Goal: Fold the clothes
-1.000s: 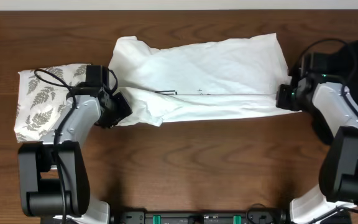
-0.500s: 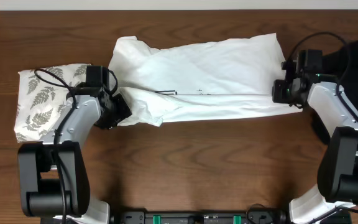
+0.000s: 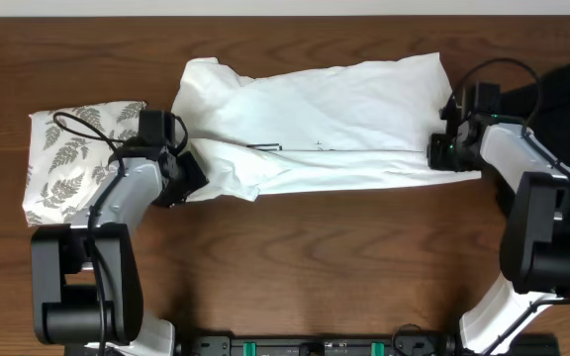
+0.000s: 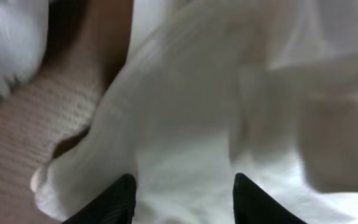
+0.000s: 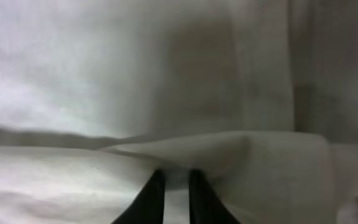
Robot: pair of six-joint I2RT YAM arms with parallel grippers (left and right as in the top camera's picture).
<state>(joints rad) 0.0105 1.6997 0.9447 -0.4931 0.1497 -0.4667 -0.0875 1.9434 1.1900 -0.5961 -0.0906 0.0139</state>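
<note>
The T-shirt [image 3: 325, 119] lies folded once lengthwise, the right gripper [image 5: 174, 190] jaws slightly open over its right end, the left gripper [image 4: 185, 199] jaws spread; cross-folds likely remain.

All we've got for surroundings is a dark brown wood-grain counter [image 3: 325, 257] filling nearly the whole overhead view. A thin pale strip [image 3: 285, 6] runs along its far edge, and we can't tell if that's wall or floor. Lighting's soft and even, with only faint shadows. No windows or other furniture showing.
</note>
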